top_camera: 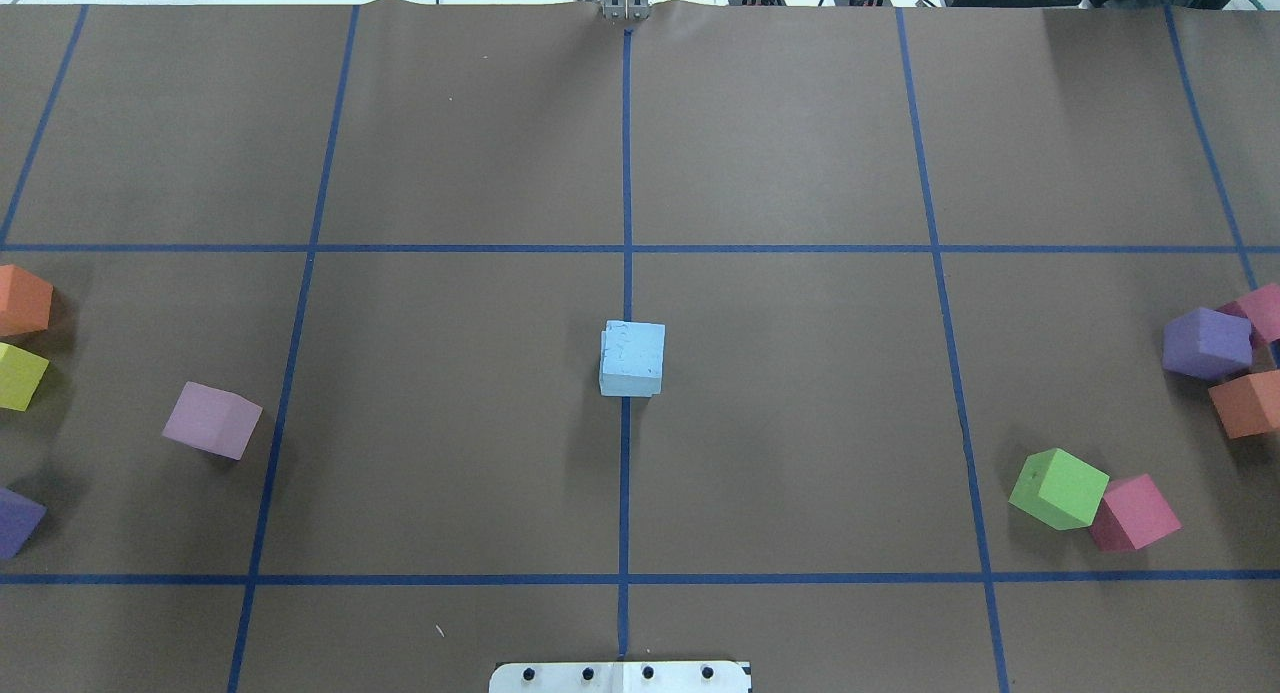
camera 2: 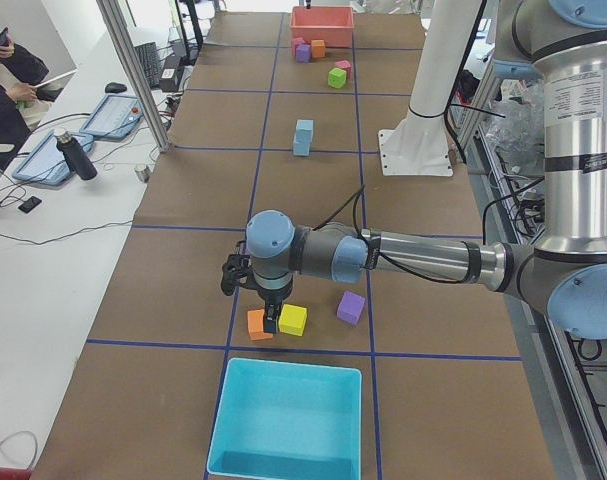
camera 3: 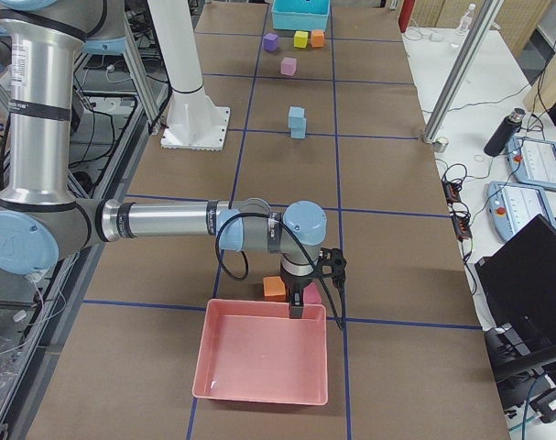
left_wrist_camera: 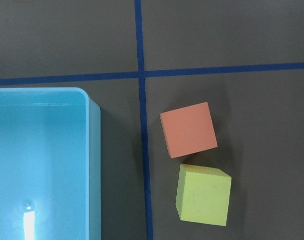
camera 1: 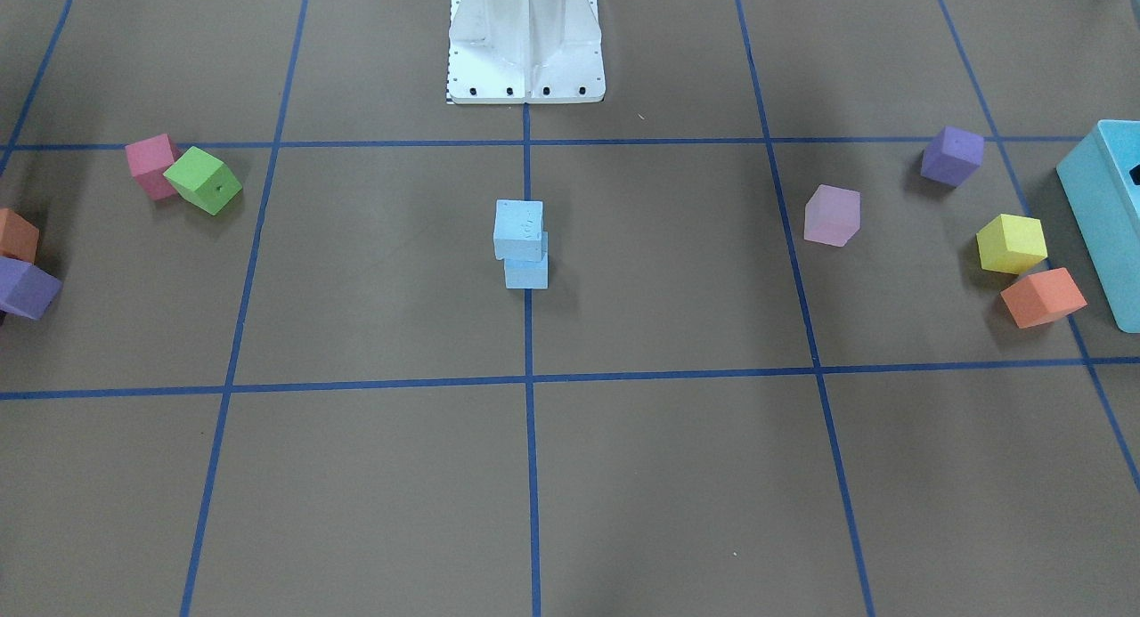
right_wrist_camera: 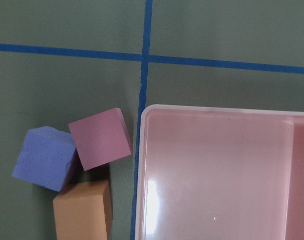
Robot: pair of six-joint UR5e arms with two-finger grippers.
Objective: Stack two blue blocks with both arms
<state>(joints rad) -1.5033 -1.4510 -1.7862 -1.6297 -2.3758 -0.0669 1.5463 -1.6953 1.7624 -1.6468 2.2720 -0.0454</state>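
The two blue blocks stand stacked at the table's centre on the blue middle line. The upper block (camera 1: 518, 230) sits a little askew on the lower block (camera 1: 526, 272). From overhead only the upper block (top_camera: 632, 358) shows. Neither gripper is near the stack. The left gripper (camera 2: 271, 322) hangs over an orange cube and a yellow cube at the table's left end. The right gripper (camera 3: 298, 307) hangs at the pink tray's rim at the right end. I cannot tell whether either gripper is open or shut. No fingers show in the wrist views.
A turquoise box (left_wrist_camera: 41, 160) lies beside an orange cube (left_wrist_camera: 188, 129) and a yellow cube (left_wrist_camera: 204, 195). A pink tray (right_wrist_camera: 222, 175) lies beside purple (right_wrist_camera: 44, 159), magenta (right_wrist_camera: 100, 138) and orange (right_wrist_camera: 82, 210) cubes. A green cube (top_camera: 1058, 488), a lilac cube (top_camera: 212, 420) and the white base mount (camera 1: 525, 43) are also on the table.
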